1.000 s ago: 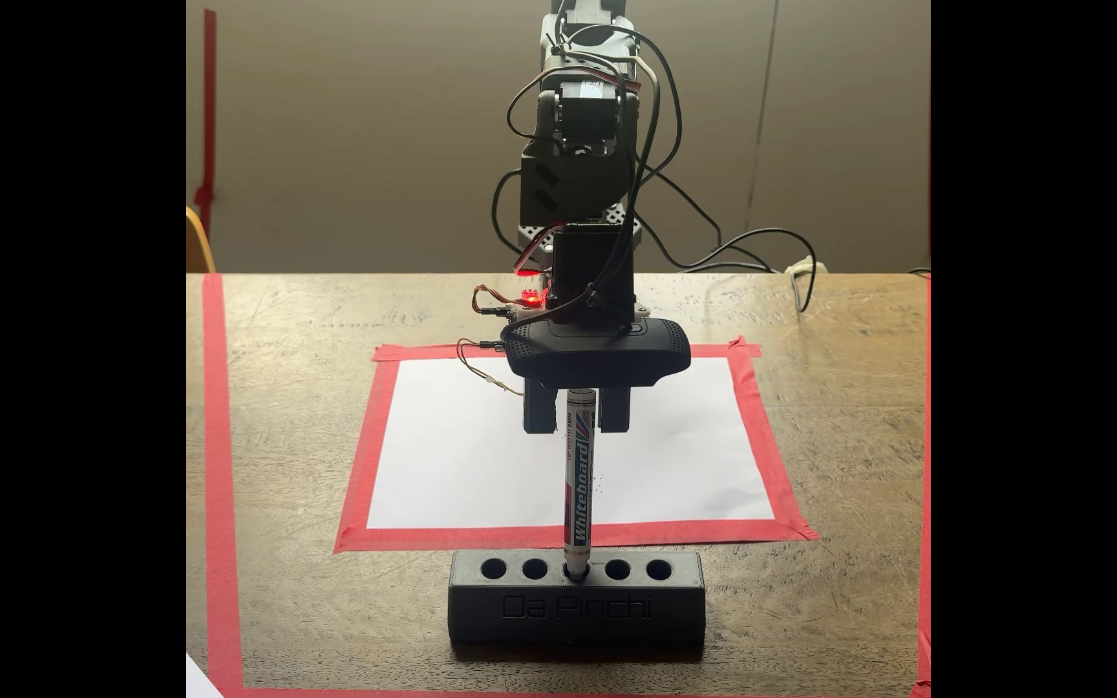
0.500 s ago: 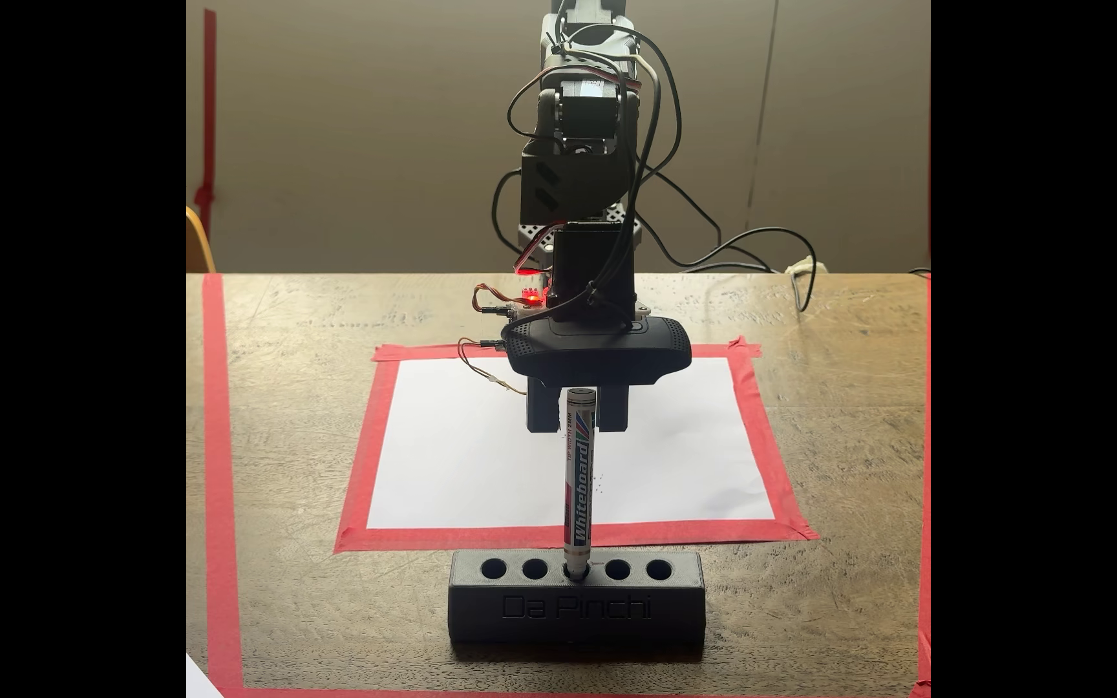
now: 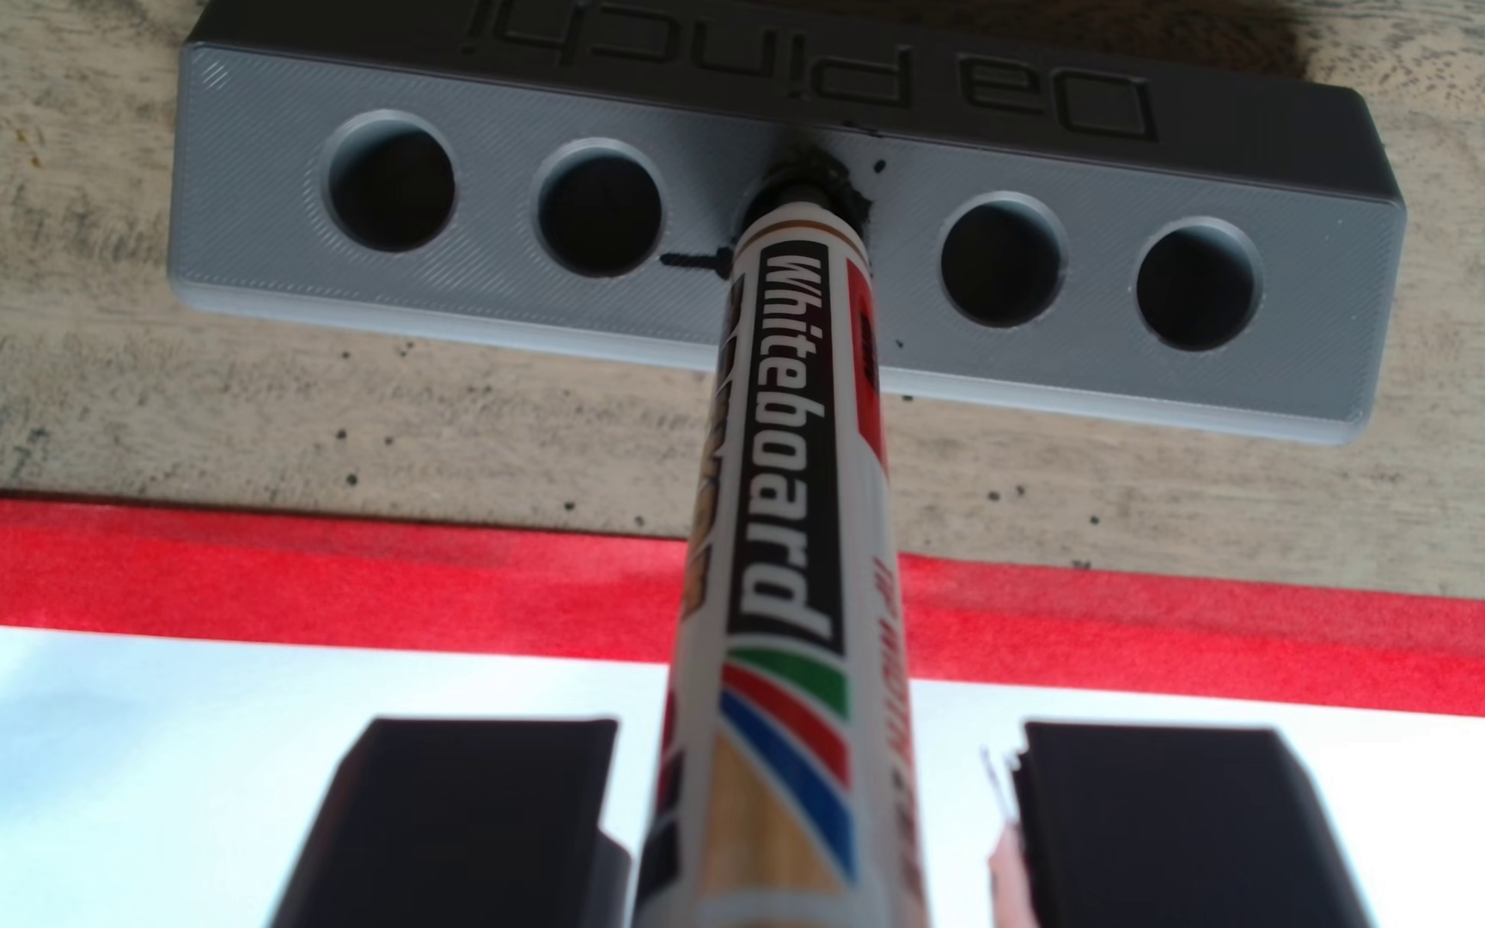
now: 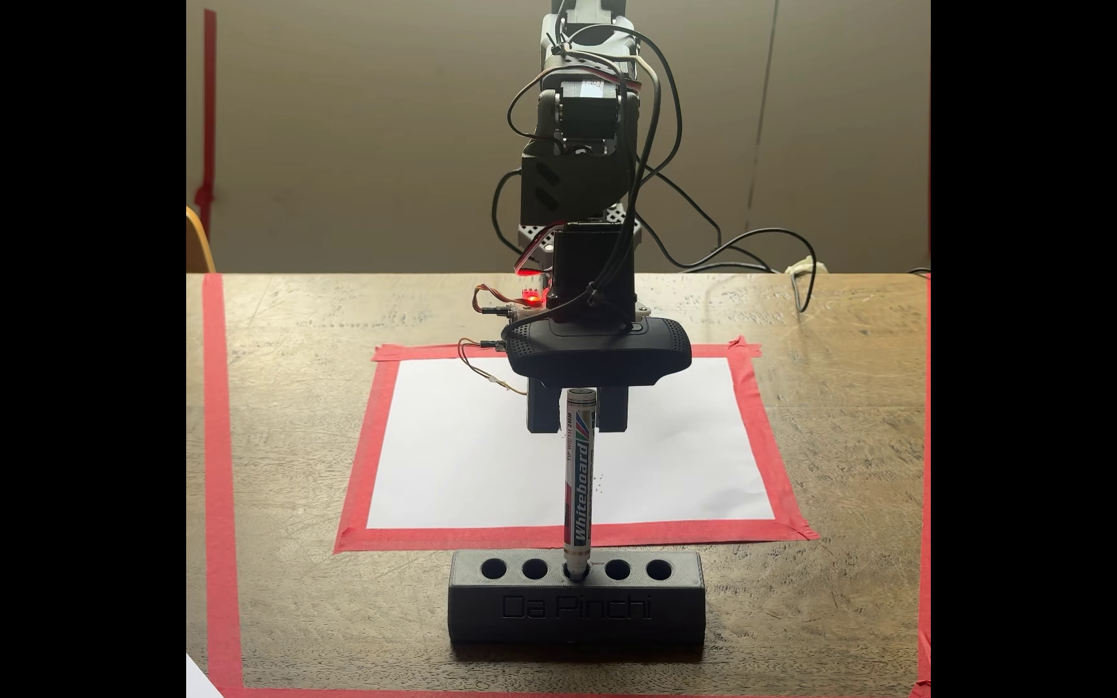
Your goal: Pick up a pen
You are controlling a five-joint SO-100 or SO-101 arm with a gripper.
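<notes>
Pen [image 4: 578, 483] stands tip-down in the middle hole of a five-hole holder [image 4: 677, 601], leaning a little, black end up. Gripper [image 4: 576, 419] hangs over it from the arm [image 4: 576, 181], jaws spread with the pen's top end between them. In the wrist view the pen [image 3: 788, 500] runs up from between the two fingers [image 3: 471, 830]: the finger on the left of that view sits just beside the barrel, maybe touching, can't tell; the one on the right stands clearly apart with white paper showing in the gap. So no pinch yet. Holder [image 3: 810, 375] lies beyond the fingertips, "Da Pinchi" lettering on its far face, two vacant holes on each side of the pen. Under the jaws: white sheet [image 4: 475, 456] framed in red tape [image 4: 354, 470], on a wooden table [image 4: 844, 403]. Webcam [image 4: 599, 349] sits just above the fingers. Pen tip is still seated in the hole, ink smudges around its rim.
</notes>
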